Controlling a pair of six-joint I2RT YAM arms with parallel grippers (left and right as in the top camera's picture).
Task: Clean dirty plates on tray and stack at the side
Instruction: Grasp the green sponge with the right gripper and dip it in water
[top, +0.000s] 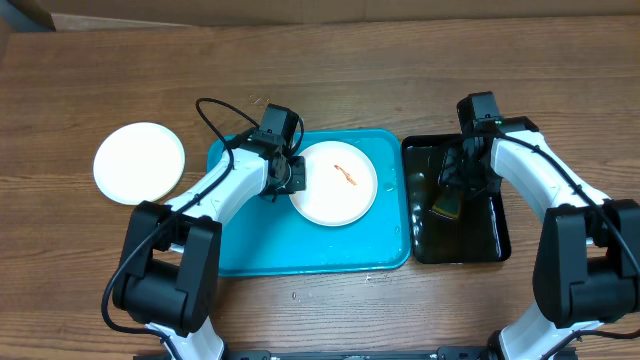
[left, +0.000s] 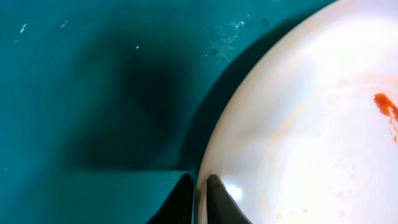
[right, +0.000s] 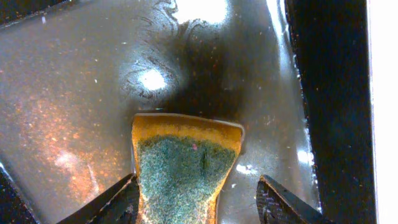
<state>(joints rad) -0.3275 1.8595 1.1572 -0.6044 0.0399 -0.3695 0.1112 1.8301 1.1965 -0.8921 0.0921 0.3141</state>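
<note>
Left claw astride plate rim

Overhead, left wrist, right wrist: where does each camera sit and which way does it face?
Overhead: above the table, straight down on turquoise tray, black tray, both arms.
Left wrist: on left arm, down past left gripper onto smeared plate rim.
Right wrist: down past right gripper onto sponge in black tray.
Shared: overhead and left wrist show the orange smear.
</note>
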